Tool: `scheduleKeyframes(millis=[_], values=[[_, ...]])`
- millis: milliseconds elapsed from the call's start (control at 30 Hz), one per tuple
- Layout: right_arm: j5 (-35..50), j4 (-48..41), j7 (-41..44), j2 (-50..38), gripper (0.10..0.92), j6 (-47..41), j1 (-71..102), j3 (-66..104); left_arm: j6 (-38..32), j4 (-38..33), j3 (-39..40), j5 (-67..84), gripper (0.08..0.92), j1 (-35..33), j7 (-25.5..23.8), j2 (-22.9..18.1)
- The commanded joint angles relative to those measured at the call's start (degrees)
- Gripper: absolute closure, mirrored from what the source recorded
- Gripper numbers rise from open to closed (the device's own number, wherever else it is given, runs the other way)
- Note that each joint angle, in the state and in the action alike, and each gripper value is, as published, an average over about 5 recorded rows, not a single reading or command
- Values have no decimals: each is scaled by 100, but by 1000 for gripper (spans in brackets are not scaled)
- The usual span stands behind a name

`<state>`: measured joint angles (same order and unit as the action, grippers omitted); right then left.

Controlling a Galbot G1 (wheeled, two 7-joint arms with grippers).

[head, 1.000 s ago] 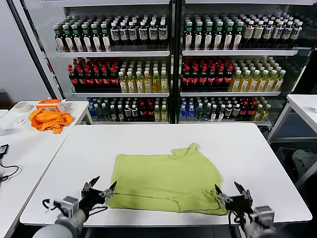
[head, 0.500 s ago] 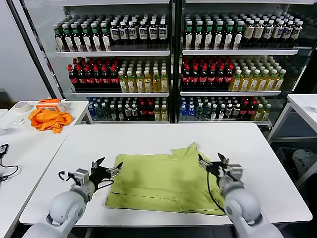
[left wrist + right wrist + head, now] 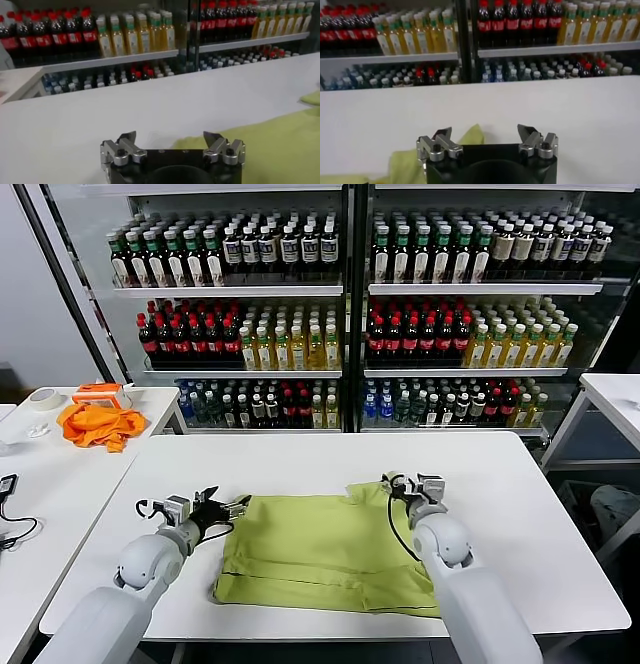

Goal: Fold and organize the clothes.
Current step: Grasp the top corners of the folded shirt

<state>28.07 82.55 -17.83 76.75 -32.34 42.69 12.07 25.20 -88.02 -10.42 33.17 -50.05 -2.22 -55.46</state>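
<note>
Grey rounded arms (image 3: 135,569), black-cabled silver-fingered tools

Matt lime cloth T-shirt (image 3: 325,554) on smooth white table (image 3: 300,464).

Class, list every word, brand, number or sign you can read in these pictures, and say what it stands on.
None can be read.
Bottles on the shelves: labels too small and blurred.
Lime T-shirt: no print showing.
Orange cloth: no text showing.

- T-shirt (image 3: 325,552): lime green, plain side up, lying flat and partly folded into a rough rectangle on the white table.
- One sleeve sticks out at its far right corner.
</note>
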Motion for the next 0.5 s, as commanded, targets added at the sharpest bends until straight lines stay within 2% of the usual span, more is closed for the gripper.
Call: scheduleKeyframes(millis=[33, 267, 400, 500], values=[[-123, -763, 41, 243, 203, 49, -399, -118, -17, 592, 237, 23, 177, 408, -267, -52], [-141, -829, 292, 270, 211, 345, -412, -128, -57, 659, 254, 44, 177, 375, -225, -116], [-119, -733, 315, 264, 283, 154, -379, -145, -77, 623, 198, 174, 181, 280, -309, -98], [-124, -706, 318, 281, 370, 98, -353, -157, -130, 553, 120, 270, 229, 162, -423, -92]])
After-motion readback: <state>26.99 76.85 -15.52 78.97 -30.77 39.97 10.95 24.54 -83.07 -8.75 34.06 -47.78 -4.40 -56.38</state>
